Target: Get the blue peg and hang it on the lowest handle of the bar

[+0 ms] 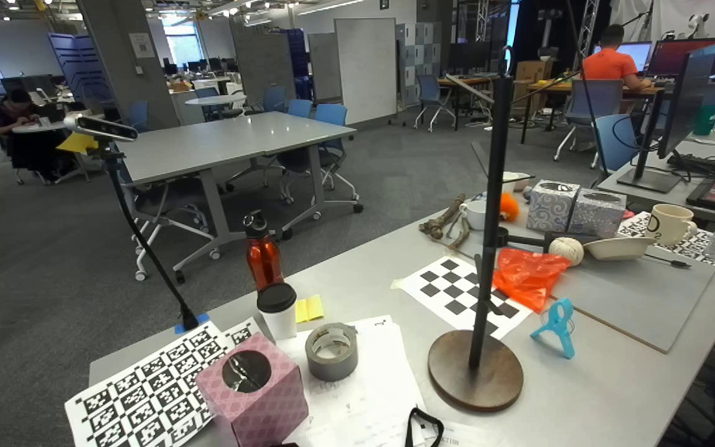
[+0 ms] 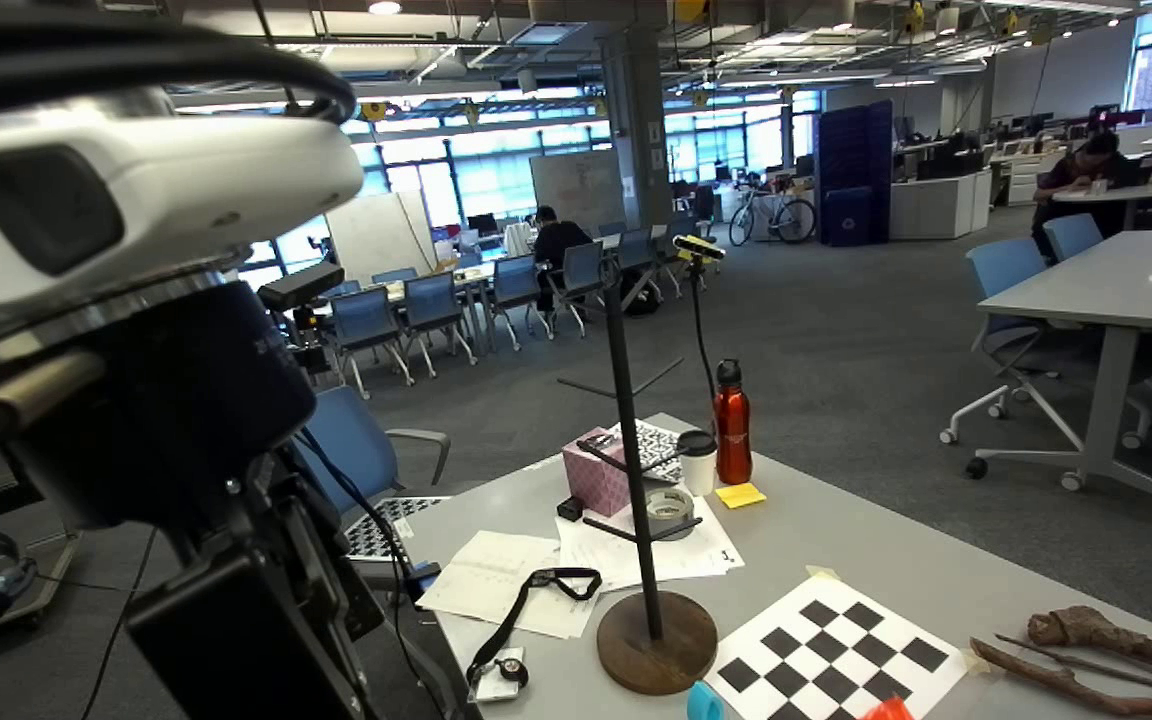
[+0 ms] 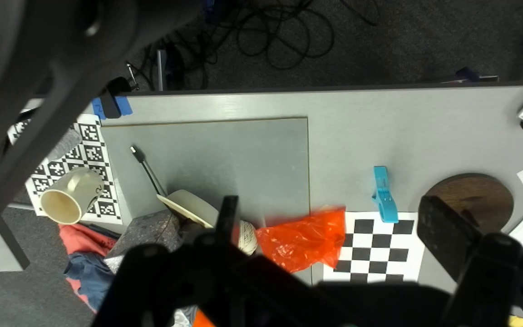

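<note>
1. Checking the claw (image 3: pixel 332 211): in the wrist view its two fingers (image 3: pixel 445 236) are spread wide, and parts of the desk (image 1: pixel 612 391) and its contents show through the gap. The claw is well apart from the blue peg (image 1: pixel 557 326).
2. Locating the blue peg: it stands on the desk with its two splayed legs down and its head up, near the bar (image 1: pixel 498 186). In the wrist view one end of it overlaps the edge of the checkerboard sheet (image 3: pixel 375 247).
3. Identifying the bar: a black pole rises upright from a round wooden base (image 1: pixel 506 385), which rests flat on the desk. In an exterior view, the lowest handles (image 2: pixel 610 530) project from the pole above the base.
4. Noting adjacent items: an orange plastic bag (image 1: pixel 528 273) lies across the edge of a gray board (image 1: pixel 649 304) and over part of the checkerboard sheet.
5. Noting further items: a roll of duct tape (image 1: pixel 331 367) rests on loose papers (image 1: pixel 370 397), near a pink tissue box (image 1: pixel 274 403) and a lidded paper cup (image 1: pixel 282 323). A red bottle (image 1: pixel 263 257) stands just behind the cup in an exterior view.
</note>
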`<state>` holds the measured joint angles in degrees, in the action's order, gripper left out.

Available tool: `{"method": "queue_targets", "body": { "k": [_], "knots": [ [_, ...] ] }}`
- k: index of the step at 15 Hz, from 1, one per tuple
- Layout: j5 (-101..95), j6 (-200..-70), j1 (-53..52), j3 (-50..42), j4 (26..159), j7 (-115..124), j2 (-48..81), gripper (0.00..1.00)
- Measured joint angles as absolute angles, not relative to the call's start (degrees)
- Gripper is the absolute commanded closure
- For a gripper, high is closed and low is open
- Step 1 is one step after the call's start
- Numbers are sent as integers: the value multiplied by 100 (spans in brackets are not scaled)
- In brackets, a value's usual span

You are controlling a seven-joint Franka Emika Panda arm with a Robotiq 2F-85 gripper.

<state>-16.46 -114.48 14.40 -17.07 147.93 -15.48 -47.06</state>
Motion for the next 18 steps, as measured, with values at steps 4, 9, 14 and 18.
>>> {"method": "queue_targets", "body": {
  "k": [4,9,14,18],
  "knots": [
    [-1645,-11446,1438,-1707,14799,-1543,-4705,0],
    [-1645,-11446,1438,-1707,14806,-1543,-4705,0],
    [-1647,-11451,1438,-1707,14807,-1542,-4705,0],
    [-1544,-11477,1438,-1717,14819,-1523,-4706,0]
  ]
}}
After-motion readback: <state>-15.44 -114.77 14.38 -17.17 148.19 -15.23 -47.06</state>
